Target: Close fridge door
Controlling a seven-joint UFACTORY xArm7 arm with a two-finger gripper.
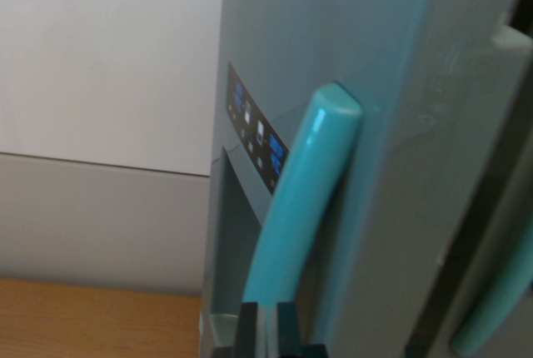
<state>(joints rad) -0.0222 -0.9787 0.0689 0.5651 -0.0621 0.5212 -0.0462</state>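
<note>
Fridge door [333, 33] pale grey, handle [304, 208] turquoise (curved).

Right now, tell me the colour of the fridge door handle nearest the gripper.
Turquoise, glossy. The handle shows best in the wrist view, the only view.

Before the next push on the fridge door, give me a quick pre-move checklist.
1. Grey fridge door in view: ok.
2. Curved turquoise handle located, directly above the tool: ok.
3. Tool at the handle's lower end; contact: cannot tell.
4. Tool open or shut: cannot tell, only dark finger tips show.
5. Dark gap beside the second turquoise handle; door fully closed: cannot tell.
6. Nothing between the tool and the door: ok.
</note>
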